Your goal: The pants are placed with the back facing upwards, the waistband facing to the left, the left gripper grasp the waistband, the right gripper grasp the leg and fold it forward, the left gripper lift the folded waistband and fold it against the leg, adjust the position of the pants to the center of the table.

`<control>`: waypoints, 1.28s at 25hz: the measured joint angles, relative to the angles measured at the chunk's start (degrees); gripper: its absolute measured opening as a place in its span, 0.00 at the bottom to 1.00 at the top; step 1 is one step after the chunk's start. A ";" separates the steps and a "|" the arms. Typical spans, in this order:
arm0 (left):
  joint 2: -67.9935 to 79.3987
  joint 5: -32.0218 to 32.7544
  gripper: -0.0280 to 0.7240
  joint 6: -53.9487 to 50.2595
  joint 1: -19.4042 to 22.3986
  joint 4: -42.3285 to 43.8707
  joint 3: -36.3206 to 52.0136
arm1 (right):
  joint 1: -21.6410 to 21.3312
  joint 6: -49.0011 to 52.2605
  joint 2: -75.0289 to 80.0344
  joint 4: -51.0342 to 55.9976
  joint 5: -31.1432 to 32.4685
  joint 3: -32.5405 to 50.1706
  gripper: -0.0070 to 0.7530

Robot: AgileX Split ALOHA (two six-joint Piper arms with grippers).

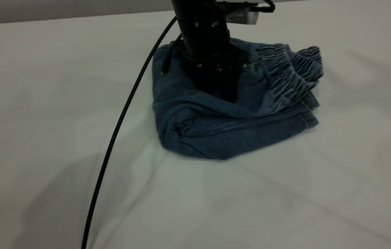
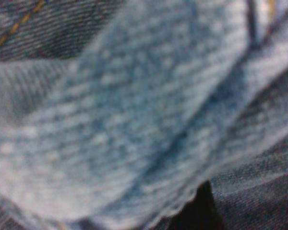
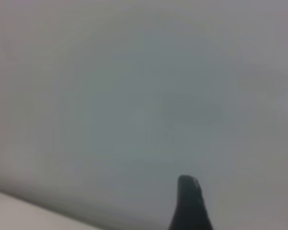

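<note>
Left claw [image 1: 221, 88] presses down into the folded pants [image 1: 223, 128] on the white worktop [image 1: 43, 103], fingers buried, grip unreadable; waistband [image 1: 292, 72] bunched rightward; left wrist view shows only blurred denim; right claw [image 3: 189, 203] shows one fingertip, grip unreadable.

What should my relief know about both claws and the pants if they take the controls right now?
Left claw: down on top of the folded pants, pressed into the denim; fingers hidden, grip unknown.
Right claw: away from the pants, over bare table; one finger in its wrist view, holding nothing seen.
Pants: a folded bundle, waistband lying on top toward the right side.
Done: both folds appear made.
Left: confirm the left claw's grip, centre the bundle if needed, then withdraw.
</note>
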 joint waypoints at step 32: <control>-23.87 -1.08 0.65 -15.99 -0.54 21.48 -13.54 | 0.00 -2.79 -16.41 6.11 0.00 15.70 0.57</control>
